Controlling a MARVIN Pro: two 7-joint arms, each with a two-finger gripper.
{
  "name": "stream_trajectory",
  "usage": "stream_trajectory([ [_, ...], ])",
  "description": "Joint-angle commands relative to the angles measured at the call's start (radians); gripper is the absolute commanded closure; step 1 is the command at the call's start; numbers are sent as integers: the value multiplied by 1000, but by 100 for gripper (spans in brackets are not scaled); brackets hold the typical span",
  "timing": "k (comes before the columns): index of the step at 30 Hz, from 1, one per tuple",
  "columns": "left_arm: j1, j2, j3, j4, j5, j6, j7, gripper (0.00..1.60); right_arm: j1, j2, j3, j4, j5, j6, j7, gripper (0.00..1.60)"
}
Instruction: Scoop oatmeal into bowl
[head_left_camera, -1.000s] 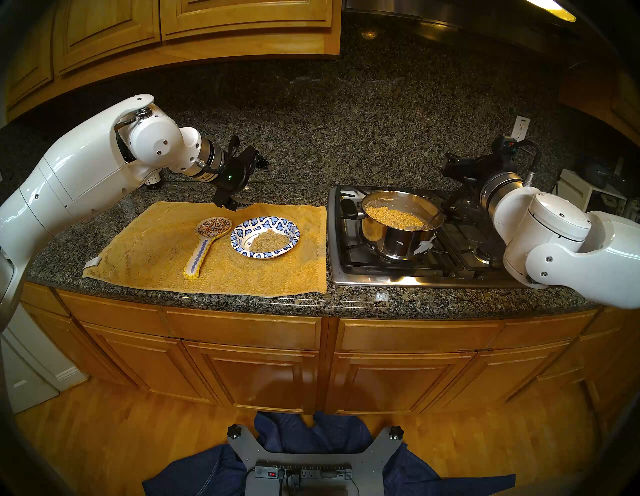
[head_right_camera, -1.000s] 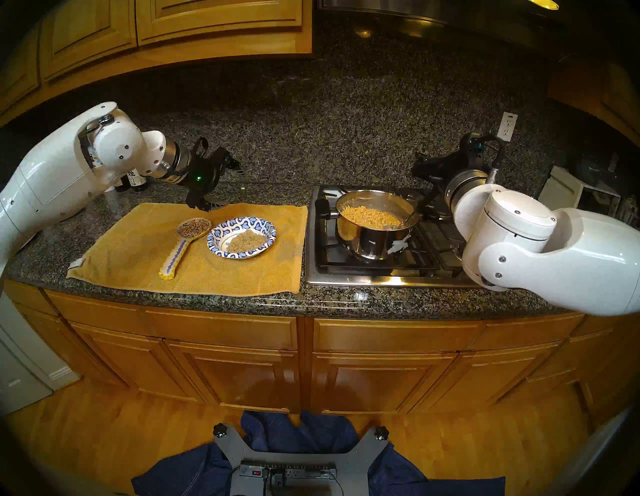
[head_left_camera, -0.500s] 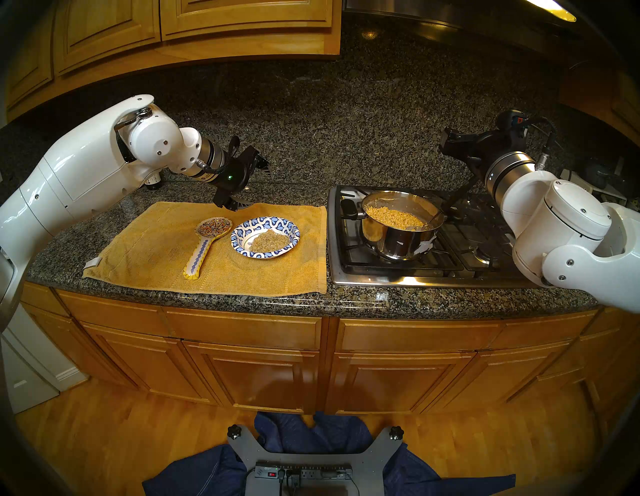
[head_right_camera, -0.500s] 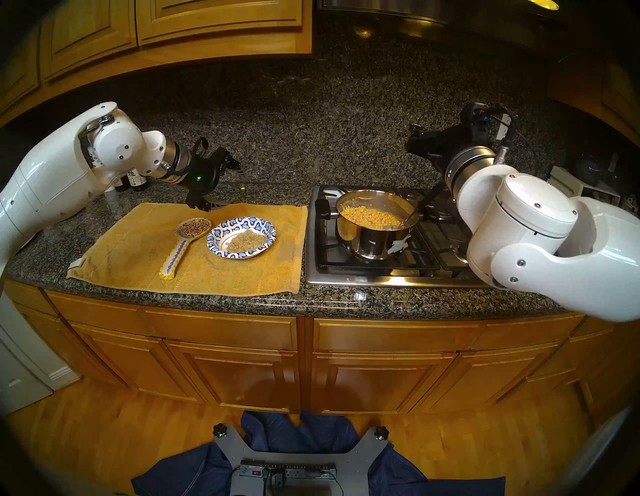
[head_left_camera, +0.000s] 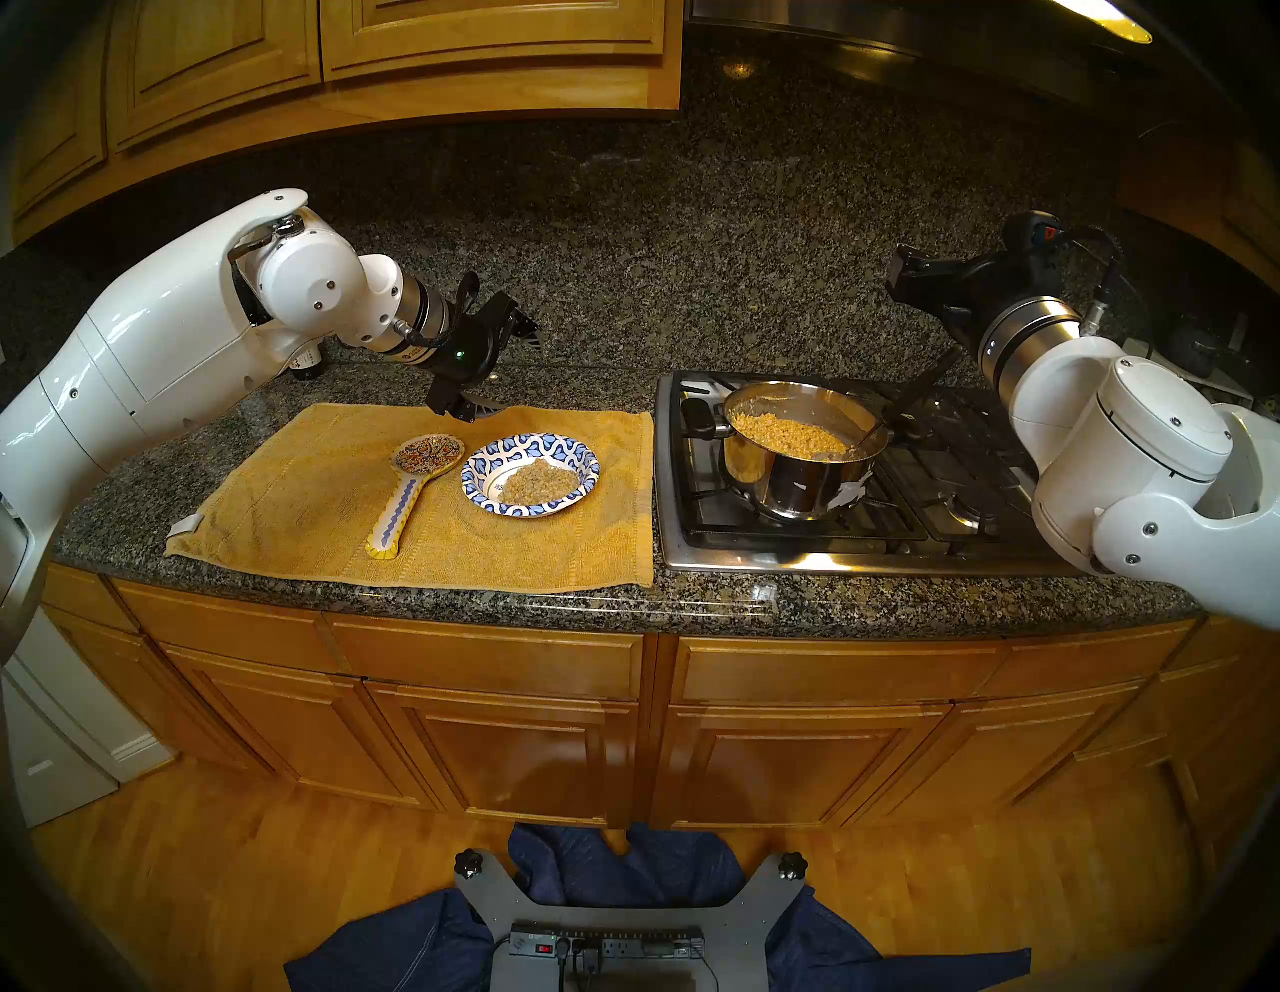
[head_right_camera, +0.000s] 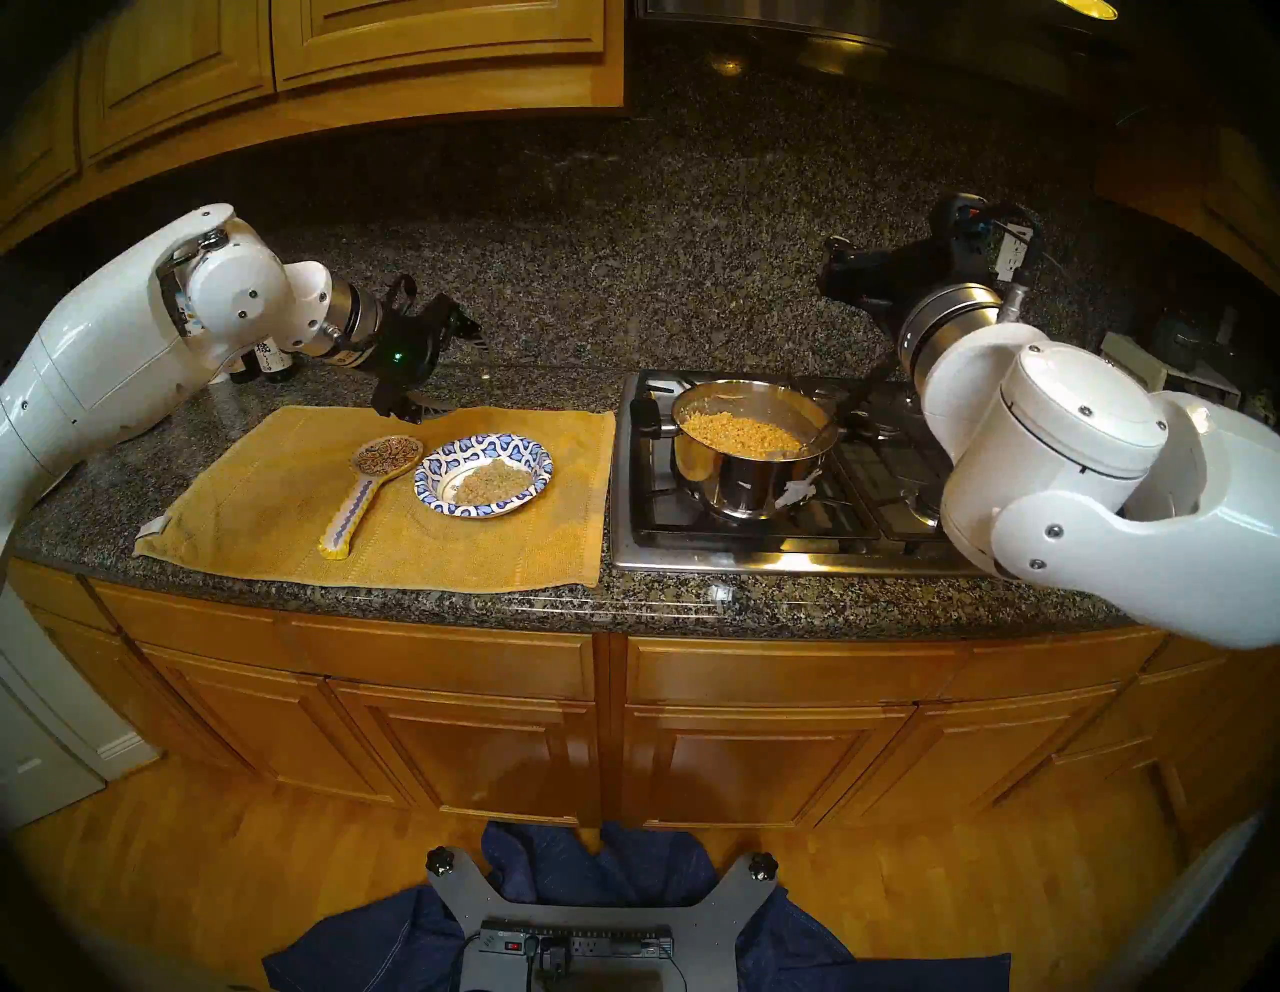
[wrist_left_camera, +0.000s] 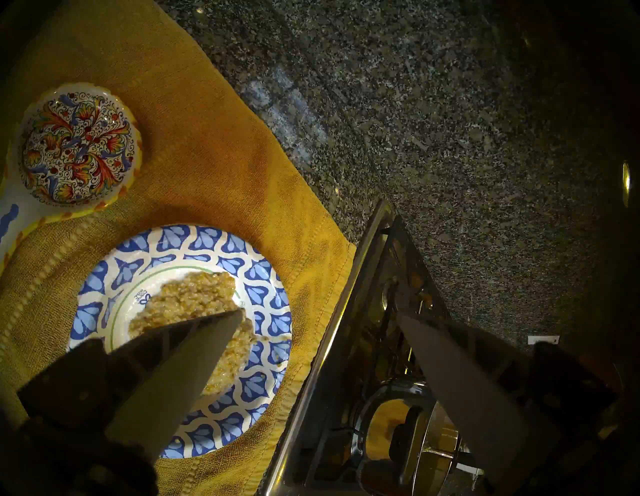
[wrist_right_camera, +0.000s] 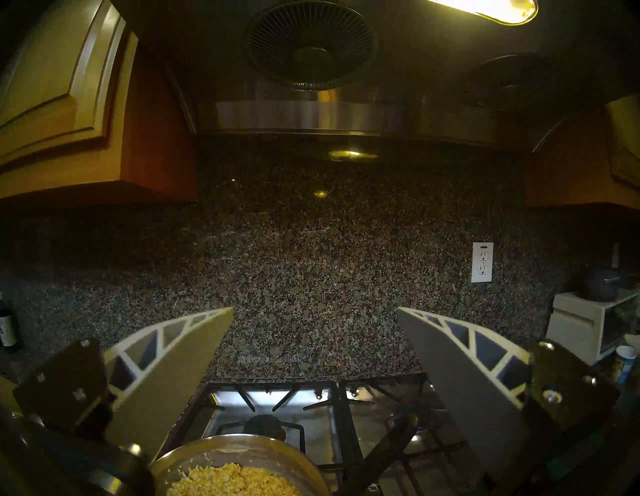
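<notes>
Oatmeal (wrist_left_camera: 194, 304) in bowl (wrist_left_camera: 263, 277) partly hidden behind left claw (wrist_left_camera: 318, 315) finger.

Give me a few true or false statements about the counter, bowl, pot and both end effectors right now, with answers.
1. The bowl holds oatmeal. True.
2. The pot sits on the towel. False: it sits on the stove.
3. The right end effector grips the ladle. False: it is open and empty; the ladle leans in the pot.
4. The left end effector is open. True.
5. The spoon rest lies right of the bowl. False: left.
</notes>
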Motion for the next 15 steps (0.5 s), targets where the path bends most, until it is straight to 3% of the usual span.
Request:
stream_trajectory([
  [1,-40,-2,-35,3,-2,2,-16,0,31,2,28,5,-26,-7,3,0],
  [15,-40,-2,-35,3,-2,2,-16,0,32,1,26,5,-28,-10,2,0],
])
